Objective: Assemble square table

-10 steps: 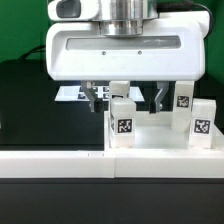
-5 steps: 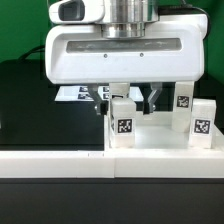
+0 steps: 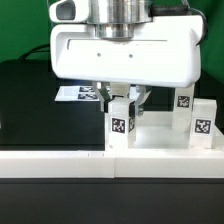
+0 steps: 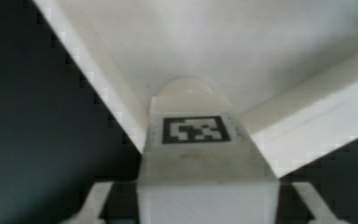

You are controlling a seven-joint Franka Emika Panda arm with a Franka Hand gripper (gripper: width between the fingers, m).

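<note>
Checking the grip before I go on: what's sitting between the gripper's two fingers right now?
A white table leg with a black-and-white tag stands between the fingers of the gripper. The exterior view shows it; in the wrist view the leg fills the gap.

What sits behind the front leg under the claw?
Behind the front leg in the claw stands another leg, mostly hidden. Further back the marker board shows partly; the rest is covered.

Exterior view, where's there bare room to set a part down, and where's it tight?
Bare black table lies toward the exterior view's left, bordered by the marker board and the white ledge in front. It is crowded on the right: the gripper sits around one tagged leg, with two more legs beside it.
</note>
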